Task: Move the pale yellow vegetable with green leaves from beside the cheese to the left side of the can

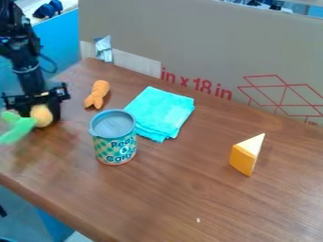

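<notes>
One toy (pixel 42 118) in hand (pixel 39 112), long axis sideways, green end left

1. The arm (pixel 26 66) is finished almost wholly in black.
2. Its upper part is built of bulky, angular joint housings, with small pale spots shown on them.
3. The slimmer section below is rounded and crossed by lighter grey bands.
4. A thin dark cable (pixel 52 63) is looped out beside it.
5. The black tool (pixel 40 116) is topped by a wide crossbar with raised, blocky ends.
</notes>
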